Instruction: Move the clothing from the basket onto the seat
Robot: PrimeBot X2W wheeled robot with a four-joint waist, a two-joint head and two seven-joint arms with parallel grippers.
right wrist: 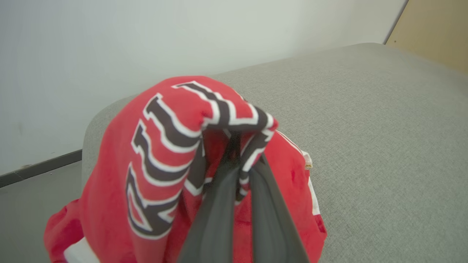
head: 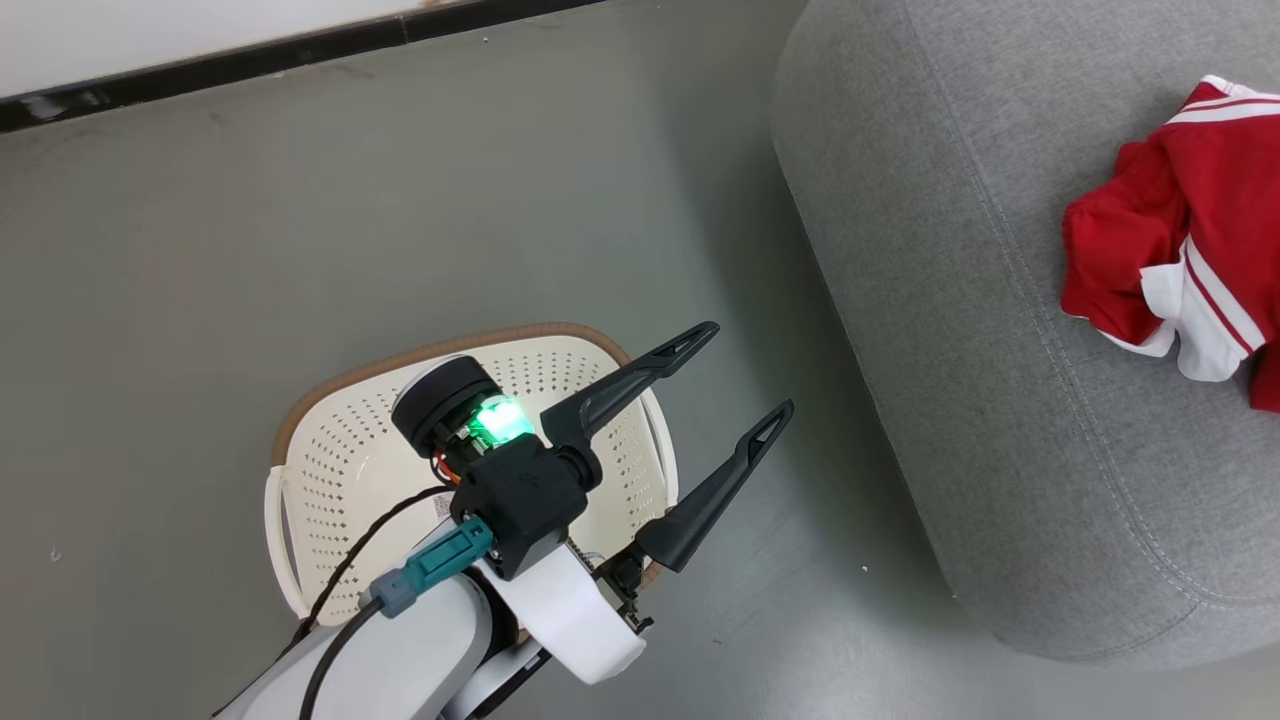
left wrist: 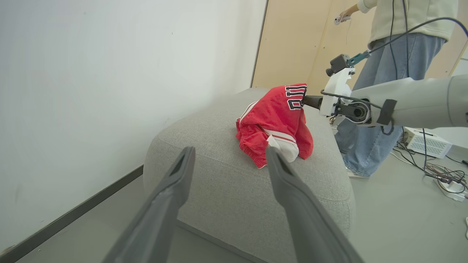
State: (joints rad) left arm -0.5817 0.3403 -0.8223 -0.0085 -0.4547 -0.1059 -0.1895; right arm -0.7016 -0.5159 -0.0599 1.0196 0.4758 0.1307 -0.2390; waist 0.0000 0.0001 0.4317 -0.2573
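The right pincer [right wrist: 239, 164] clamps soft red lettered clothing [right wrist: 164, 146], light grey woven seat [right wrist: 365, 128] beneath; the left pincer [head: 742, 372] gapes wide, cream perforated plastic basket [head: 330, 460] below.

Grey floor [head: 300, 220]: smooth, bounded by a dark baseboard [head: 250, 60] beneath a white wall [left wrist: 109, 73]. A tan panel [left wrist: 292, 44] adjoins the wall. A person [left wrist: 420, 58] in jeans and a cream top stands on the floor, near a white box [left wrist: 426, 142], loose cables [left wrist: 435, 170] and a power strip [left wrist: 455, 188].
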